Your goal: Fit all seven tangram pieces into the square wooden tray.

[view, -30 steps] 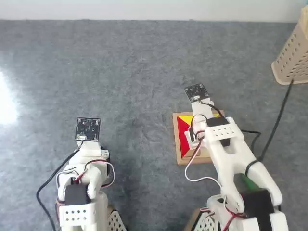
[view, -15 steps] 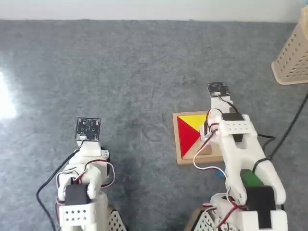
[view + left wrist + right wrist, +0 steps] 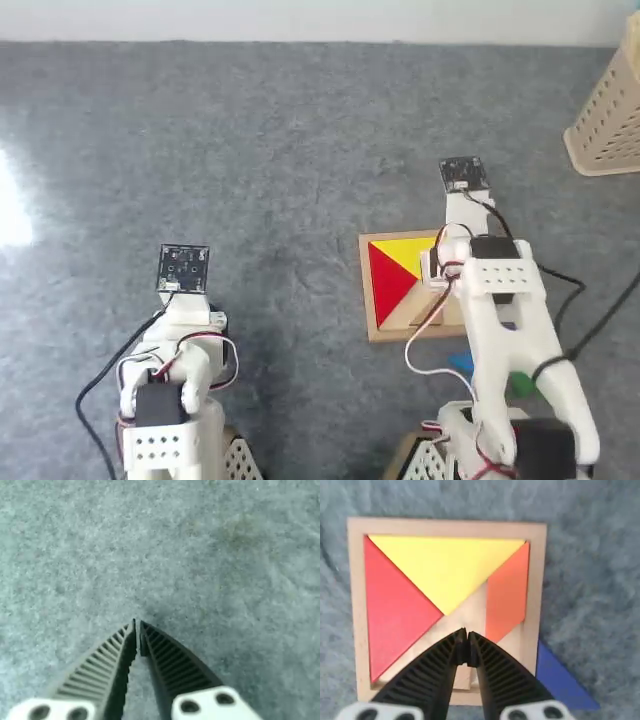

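Your R claw (image 3: 466, 636) hangs closed, tips together, over the bare middle of the square wooden tray (image 3: 445, 526). Inside, the red triangle (image 3: 395, 610), yellow triangle (image 3: 445, 565) and orange parallelogram (image 3: 507, 600) each hug a wall. The blue triangle (image 3: 557, 677) lies outside, just beside the rim. Your L claw (image 3: 137, 627) is closed over open grey bench (image 3: 200, 555), well apart from the tray.

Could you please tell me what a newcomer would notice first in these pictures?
The square wooden tray stands out first, with a yellow triangle, a red triangle and an orange parallelogram seated in it and bare wood left over. The right hand hangs shut above that unfilled part. A blue piece lies on the grey table beside the tray.
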{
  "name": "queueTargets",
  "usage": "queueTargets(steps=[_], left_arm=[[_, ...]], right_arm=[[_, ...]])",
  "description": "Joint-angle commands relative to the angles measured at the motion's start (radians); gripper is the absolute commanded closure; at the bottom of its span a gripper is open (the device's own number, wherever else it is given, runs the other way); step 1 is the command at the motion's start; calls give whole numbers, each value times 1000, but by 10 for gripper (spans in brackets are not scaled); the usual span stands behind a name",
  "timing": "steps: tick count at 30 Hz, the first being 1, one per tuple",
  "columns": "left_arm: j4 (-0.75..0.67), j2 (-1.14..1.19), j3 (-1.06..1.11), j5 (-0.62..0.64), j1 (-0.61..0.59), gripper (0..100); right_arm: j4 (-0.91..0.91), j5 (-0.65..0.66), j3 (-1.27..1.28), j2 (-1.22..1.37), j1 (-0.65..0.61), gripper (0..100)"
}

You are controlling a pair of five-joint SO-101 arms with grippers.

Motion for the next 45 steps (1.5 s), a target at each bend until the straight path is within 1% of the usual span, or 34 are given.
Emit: queueTargets(steps=[1, 4, 8, 11, 16, 21, 27, 31, 34, 37, 41, 43, 45], left_arm=[[5, -17, -12, 6, -3, 988], [5, -17, -12, 6, -3, 988], [5, -17, -12, 6, -3, 988], [5, -17, -12, 6, -3, 988], [5, -17, -12, 6, -3, 988], [5, -17, -12, 6, -3, 988], [5, -17, -12, 6, -3, 988], [5, -17, -12, 6, -3, 988], [5, -17, -12, 6, -3, 988], [5, -17, -12, 6, -3, 988], [5, -17, -12, 6, -3, 988], [5, -17, -12, 6, -3, 988], [5, -17, -12, 6, -3, 988]], right_arm=[[1, 78, 9, -36, -77, 983], [-31, 107, 28, 24, -110, 986], [-82, 114, 26, 119, -79, 986], [-87, 114, 18, 148, -53, 986], [-84, 107, 11, 147, 7, 986], [-56, 107, 11, 147, 41, 986], [16, 110, 11, 145, 44, 987], [19, 104, 11, 140, 45, 992], [8, 80, 11, 73, 45, 992], [16, 44, 17, -58, 19, 992], [31, 54, 92, -208, -101, 992], [33, 107, 127, -226, -162, 992], [33, 137, 143, -209, -196, 992]])
